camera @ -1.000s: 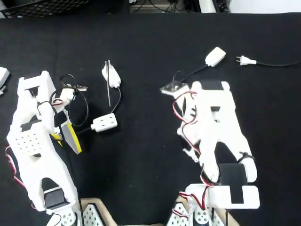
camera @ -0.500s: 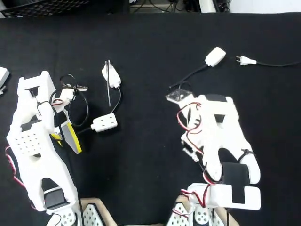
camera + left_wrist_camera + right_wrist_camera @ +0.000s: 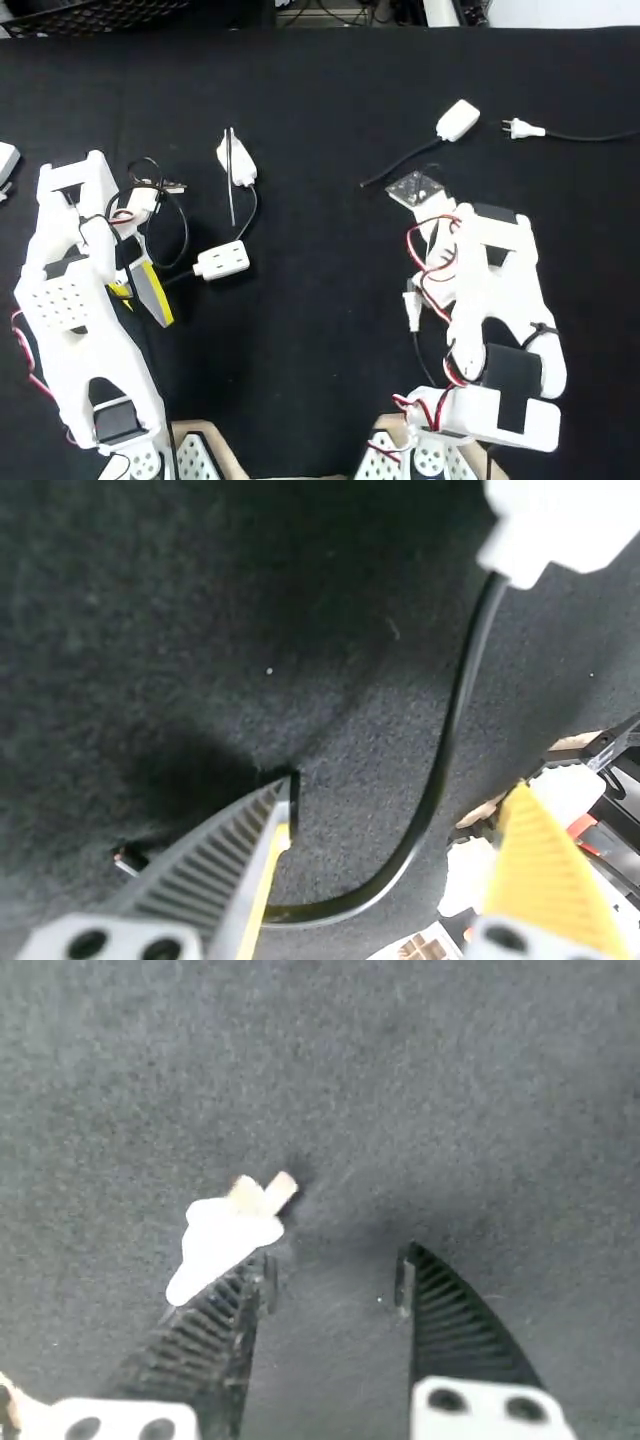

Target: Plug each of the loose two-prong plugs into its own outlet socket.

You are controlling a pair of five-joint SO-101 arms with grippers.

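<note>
our left gripper stands wide, a black cord showing between its fingers. in the high view a white outlet socket lies at 2 o'clock from its yellow finger. our right gripper is spread too and holds nothing. a white two-prong plug lies on the black cloth just beside one fingertip. a second plug sits well apart, at 2 o'clock from that gripper.
</note>
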